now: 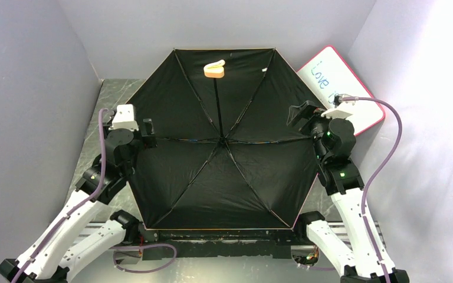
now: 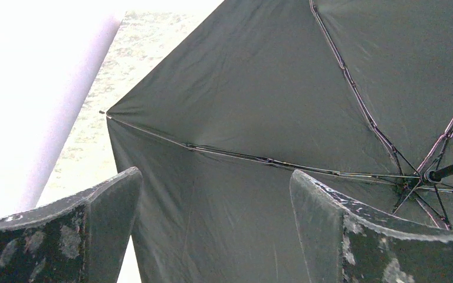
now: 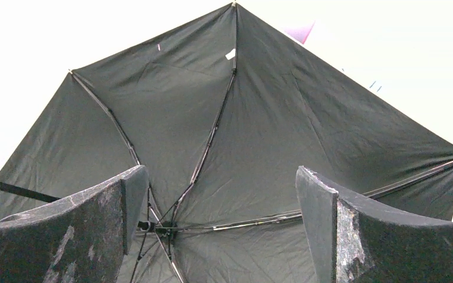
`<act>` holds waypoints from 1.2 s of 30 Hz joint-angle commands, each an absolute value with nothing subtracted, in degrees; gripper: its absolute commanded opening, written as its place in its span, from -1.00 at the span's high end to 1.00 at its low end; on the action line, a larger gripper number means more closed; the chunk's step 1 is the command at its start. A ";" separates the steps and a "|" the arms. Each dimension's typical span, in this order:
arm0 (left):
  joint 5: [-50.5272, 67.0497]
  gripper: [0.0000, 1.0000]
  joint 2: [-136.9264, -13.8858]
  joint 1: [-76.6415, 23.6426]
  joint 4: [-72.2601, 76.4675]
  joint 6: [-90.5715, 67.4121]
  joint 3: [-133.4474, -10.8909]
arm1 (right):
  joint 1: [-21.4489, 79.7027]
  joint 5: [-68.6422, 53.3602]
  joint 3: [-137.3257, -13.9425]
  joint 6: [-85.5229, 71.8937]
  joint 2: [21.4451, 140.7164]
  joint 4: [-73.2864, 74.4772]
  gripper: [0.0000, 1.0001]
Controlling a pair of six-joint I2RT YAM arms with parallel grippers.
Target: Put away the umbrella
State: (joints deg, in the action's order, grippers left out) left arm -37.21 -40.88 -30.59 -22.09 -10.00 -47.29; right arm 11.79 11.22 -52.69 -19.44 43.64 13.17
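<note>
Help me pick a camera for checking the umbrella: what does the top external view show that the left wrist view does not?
Only the top external view shows the whole open umbrella, its tan handle, the pink-framed whiteboard at its far right edge, and the right gripper. Only the left wrist view shows the left gripper close up, open with nothing between its fingers, and one canopy corner over the table. Both show the canopy's black inside and the ribs meeting at the shaft.
</note>
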 commanded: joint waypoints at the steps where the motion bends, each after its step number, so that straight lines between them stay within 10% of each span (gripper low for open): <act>1: -36.87 -0.98 -41.54 -30.83 -21.12 -11.32 -47.11 | 11.44 13.58 -52.69 -19.81 42.50 13.30 -1.00; 20: -29.42 -0.98 -44.84 -24.73 -19.13 -12.74 -46.77 | 11.43 17.59 -48.40 -23.03 43.82 15.33 -1.00; 29: -26.43 -0.98 -45.06 -21.46 -18.75 -13.77 -46.31 | 11.67 -3.69 -43.89 -21.74 50.10 1.01 -0.99; 36: -25.89 -0.98 -45.26 -20.38 -19.18 -13.55 -46.55 | 25.84 -0.99 -45.63 -14.44 60.80 -2.76 -0.99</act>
